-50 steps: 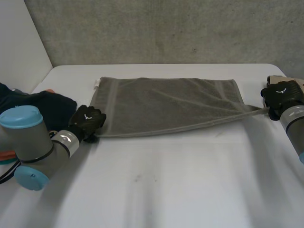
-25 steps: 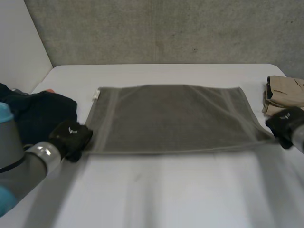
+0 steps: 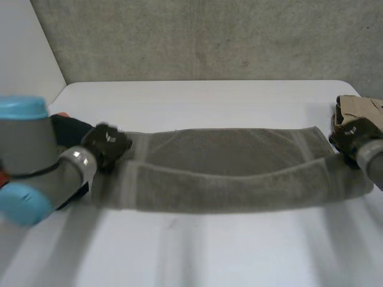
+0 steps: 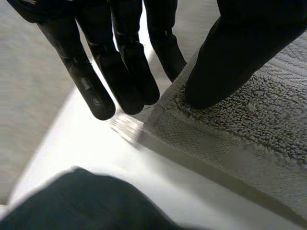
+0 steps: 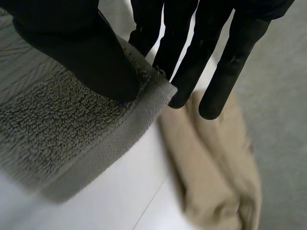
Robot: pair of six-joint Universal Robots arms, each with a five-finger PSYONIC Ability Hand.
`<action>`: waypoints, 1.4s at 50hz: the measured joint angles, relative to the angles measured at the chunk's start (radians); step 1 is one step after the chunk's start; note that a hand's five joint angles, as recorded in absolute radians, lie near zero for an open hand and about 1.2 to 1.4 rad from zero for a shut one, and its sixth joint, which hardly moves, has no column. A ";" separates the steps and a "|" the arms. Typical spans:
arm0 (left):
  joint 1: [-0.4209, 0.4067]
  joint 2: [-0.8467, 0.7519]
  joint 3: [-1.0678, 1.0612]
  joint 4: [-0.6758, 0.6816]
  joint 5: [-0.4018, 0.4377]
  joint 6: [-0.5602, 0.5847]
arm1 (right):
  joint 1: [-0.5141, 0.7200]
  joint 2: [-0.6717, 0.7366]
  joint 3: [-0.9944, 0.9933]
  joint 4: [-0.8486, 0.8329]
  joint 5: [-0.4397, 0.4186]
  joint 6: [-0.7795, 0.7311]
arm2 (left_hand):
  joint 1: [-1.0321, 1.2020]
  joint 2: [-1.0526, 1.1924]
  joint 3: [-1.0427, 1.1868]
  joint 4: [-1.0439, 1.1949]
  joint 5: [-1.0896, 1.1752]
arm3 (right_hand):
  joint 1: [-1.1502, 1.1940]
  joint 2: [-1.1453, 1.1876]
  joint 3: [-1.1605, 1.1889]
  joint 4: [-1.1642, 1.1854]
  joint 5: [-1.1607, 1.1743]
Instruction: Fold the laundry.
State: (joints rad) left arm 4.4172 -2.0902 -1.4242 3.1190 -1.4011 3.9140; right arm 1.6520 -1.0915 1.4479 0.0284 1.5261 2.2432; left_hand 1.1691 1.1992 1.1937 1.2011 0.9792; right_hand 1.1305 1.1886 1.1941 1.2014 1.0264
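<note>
A grey towel [image 3: 239, 161] lies lengthwise across the white table [image 3: 197, 251], its near edge raised and rolled back over the rest. My left hand [image 3: 106, 142] is at the towel's left end. In the left wrist view the thumb [image 4: 230, 57] presses a towel corner [image 4: 225, 129] against the fingers [image 4: 124, 72], so the hand is shut on it. My right hand [image 3: 350, 133] is at the right end. There its thumb [image 5: 81, 48] pinches the other corner [image 5: 72, 120] against the fingers [image 5: 182, 52].
A folded beige cloth [image 3: 359, 107] lies at the table's right edge, just beyond my right hand, and shows under its fingertips [image 5: 216, 167]. A heap of dark clothes [image 3: 69, 128] sits at the left edge beside my left hand [image 4: 86, 201]. A grey wall stands behind.
Both hands have lifted the towel's near corners and carried them away from me, so the flat towel now folds over itself. The left hand closed on its corner.
</note>
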 measured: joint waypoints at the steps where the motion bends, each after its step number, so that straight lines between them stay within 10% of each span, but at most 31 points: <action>1: -0.008 -0.047 0.071 0.008 -0.018 -0.009 | 0.016 0.034 -0.045 -0.021 0.017 0.007 | 0.000 0.000 0.000 0.000 0.000 | 0.000 0.000 0.000 0.000 0.000; 14: -0.046 -0.445 0.669 0.065 -0.118 -0.025 | 0.069 0.358 -0.488 -0.196 0.099 0.009 | -0.003 -0.004 -0.001 -0.001 -0.001 | -0.008 -0.009 -0.009 -0.009 -0.009; 19: -0.067 -0.527 0.749 0.086 -0.113 -0.032 | 0.087 0.465 -0.625 -0.205 0.120 0.005 | -0.817 -0.760 -0.747 -0.746 -0.706 | -0.800 -0.838 -0.819 -0.819 -0.824; 24: -0.089 -0.537 0.730 0.093 -0.112 -0.061 | 0.107 0.464 -0.632 -0.202 0.136 0.016 | -0.976 -0.986 -0.969 -0.991 -0.928 | -0.902 -0.977 -0.979 -0.983 -0.978; 45: -0.058 -0.055 0.073 0.165 -0.082 -0.249 | -0.126 0.101 -0.141 0.159 -0.182 0.294 | -0.976 -0.986 -0.969 -0.991 -0.928 | -0.735 -0.798 -0.803 -0.809 -0.801; 59: -0.064 -0.045 0.014 0.216 -0.042 -0.249 | -0.161 0.231 -0.172 0.048 -0.213 0.293 | -0.976 -0.986 -0.969 -0.991 -0.928 | -0.028 -0.069 -0.085 -0.091 -0.095; 70: -0.059 -0.021 0.009 0.208 -0.045 -0.250 | -0.224 0.172 -0.146 -0.003 -0.150 0.268 | -0.976 -0.986 -0.969 -0.991 -0.928 | -0.018 -0.009 -0.006 -0.004 -0.043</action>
State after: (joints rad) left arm 4.3581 -2.1107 -1.4151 3.3274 -1.4463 3.6644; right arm 1.4278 -0.9199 1.3016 0.0256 1.3758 2.5115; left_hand 0.1935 0.2128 0.2245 0.2101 0.0508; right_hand 1.1122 1.1798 1.1878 1.1974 0.9835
